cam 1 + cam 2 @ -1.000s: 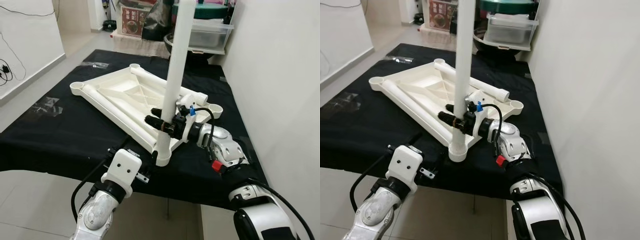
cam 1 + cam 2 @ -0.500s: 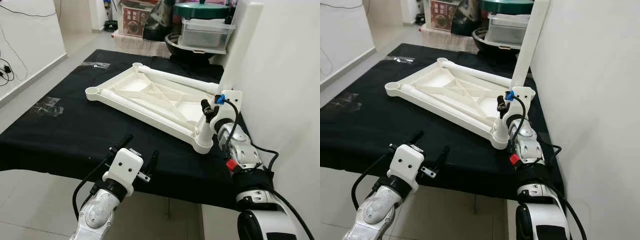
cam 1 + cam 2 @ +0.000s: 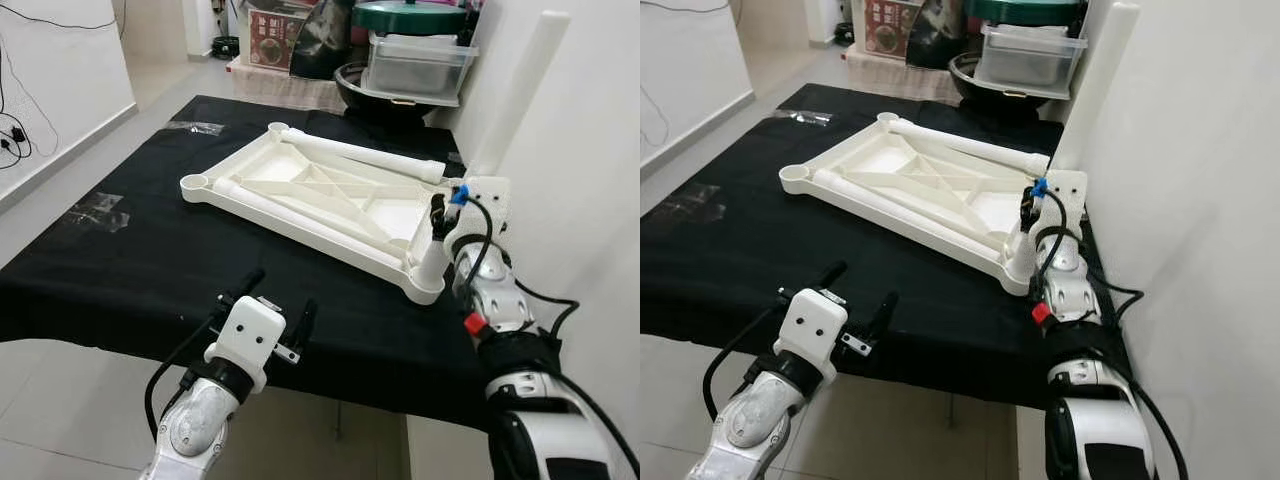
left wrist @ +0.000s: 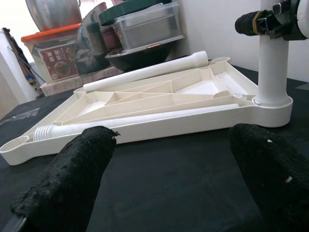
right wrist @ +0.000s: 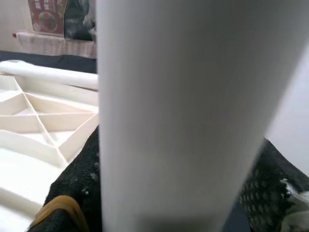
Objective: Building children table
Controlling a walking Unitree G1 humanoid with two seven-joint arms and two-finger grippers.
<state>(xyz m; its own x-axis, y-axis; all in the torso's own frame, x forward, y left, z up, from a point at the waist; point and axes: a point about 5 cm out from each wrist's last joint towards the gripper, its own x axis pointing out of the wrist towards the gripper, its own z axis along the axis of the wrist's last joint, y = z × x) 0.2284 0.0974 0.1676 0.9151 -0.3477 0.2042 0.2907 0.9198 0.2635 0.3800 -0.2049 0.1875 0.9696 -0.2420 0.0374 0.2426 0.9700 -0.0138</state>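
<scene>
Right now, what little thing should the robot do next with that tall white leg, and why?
Probably tip the tall white plastic table leg upright. The right pincer is shut on it, its foot sits in the near corner socket of the upside-down white plastic tabletop, but it leans toward the wall. The left pincer hovers open at the black cloth's edge.

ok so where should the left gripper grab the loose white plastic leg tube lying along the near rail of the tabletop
Grip the loose white plastic leg tube mid-length, on its smooth round shaft, not the ribbed threaded end. Come from above with the left gripper, fingers straddling the tube: it lies flat against the upturned white tabletop, so only its top is free.
</scene>
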